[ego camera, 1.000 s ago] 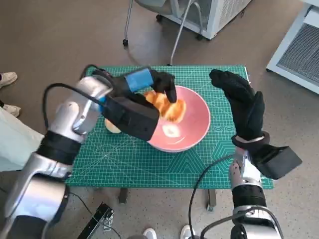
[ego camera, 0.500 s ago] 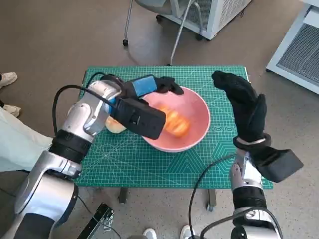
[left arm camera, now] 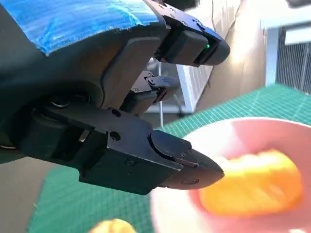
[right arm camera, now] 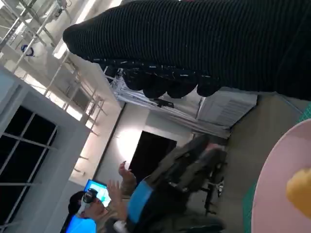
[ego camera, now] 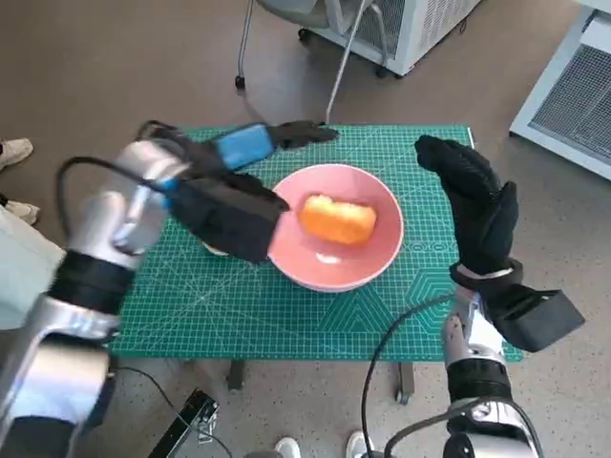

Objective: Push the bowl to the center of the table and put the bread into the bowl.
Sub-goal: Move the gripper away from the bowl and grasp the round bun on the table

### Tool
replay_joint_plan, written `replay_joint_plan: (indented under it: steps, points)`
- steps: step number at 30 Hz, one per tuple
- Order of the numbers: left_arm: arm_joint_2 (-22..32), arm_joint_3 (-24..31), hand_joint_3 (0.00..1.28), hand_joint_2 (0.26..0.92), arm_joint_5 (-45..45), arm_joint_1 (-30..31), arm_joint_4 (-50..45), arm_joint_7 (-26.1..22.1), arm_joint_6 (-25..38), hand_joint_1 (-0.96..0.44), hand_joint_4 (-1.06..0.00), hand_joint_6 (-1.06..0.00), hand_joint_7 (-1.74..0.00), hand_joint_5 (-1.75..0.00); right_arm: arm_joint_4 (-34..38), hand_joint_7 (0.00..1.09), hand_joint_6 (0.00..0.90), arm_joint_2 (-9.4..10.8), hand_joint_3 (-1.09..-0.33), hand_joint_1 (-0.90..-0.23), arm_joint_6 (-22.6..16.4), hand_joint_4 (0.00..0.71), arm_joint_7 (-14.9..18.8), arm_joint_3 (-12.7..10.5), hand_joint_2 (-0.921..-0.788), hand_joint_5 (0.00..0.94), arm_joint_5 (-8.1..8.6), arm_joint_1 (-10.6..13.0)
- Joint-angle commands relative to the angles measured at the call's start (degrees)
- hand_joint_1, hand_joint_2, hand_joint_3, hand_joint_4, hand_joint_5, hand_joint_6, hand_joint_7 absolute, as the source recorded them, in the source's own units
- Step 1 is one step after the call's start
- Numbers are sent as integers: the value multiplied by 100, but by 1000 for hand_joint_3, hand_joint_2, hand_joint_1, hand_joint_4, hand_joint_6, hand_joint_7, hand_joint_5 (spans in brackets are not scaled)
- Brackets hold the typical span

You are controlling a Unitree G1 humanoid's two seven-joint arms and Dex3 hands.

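My left robot hand [ego camera: 256,143] holds nothing; its fingers are spread, hovering above the worktop [ego camera: 420,315] just off the far-left rim of the bowl [ego camera: 382,250]. The bread [ego camera: 337,218] lies inside the bowl, slightly toward its far side, touching nothing of mine. My right robot hand [ego camera: 474,205] stands upright beside the bowl's right rim, fingers apart, gripping nothing; the glove does not touch the rim. The bowl sits near the middle of the green mat [ego camera: 239,315], a little right of center by my reckoning.

The risks I see: my left hand is well above the bowl's left edge, but lowering it carelessly could catch the rim and tip or drag the bowl. Another bun [ego camera: 218,250] peeks out beneath that hand and could get knocked. Nudging with my right could overshoot center.
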Motion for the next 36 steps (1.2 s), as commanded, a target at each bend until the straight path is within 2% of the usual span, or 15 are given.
replay_joint_plan:
  steps: [1,6,11,23,28,36]
  points:
    - [610,412,1,846,-298,224,-586,-173,-165,12,-203,-336,-121,-21,52,814,27,15,-769,-588,30,362,-71,62,-921,10,-100,90]
    - [945,637,1,847,-390,392,-958,-464,54,60,-278,-417,-79,-12,74,816,25,2,-770,-588,77,361,-44,86,-921,9,-63,56]
    - [1159,689,2,850,-247,544,-1145,-765,513,59,-279,-432,-53,-2,146,820,22,-4,-770,-587,107,362,-12,110,-921,9,-53,5]
    - [1303,645,0,837,78,863,-1449,-1324,1585,18,-248,-396,-13,0,248,829,15,-24,-775,-581,243,363,157,139,-921,9,34,-87]
    - [1247,554,0,821,229,991,-1326,-1350,1870,18,-205,-362,-2,0,257,832,13,-31,-772,-584,306,362,221,122,-921,9,63,-95]
    - [955,136,0,797,541,974,-626,-1300,2121,1,-137,-284,0,0,312,833,12,-49,-773,-572,310,362,304,122,-921,9,33,-60]
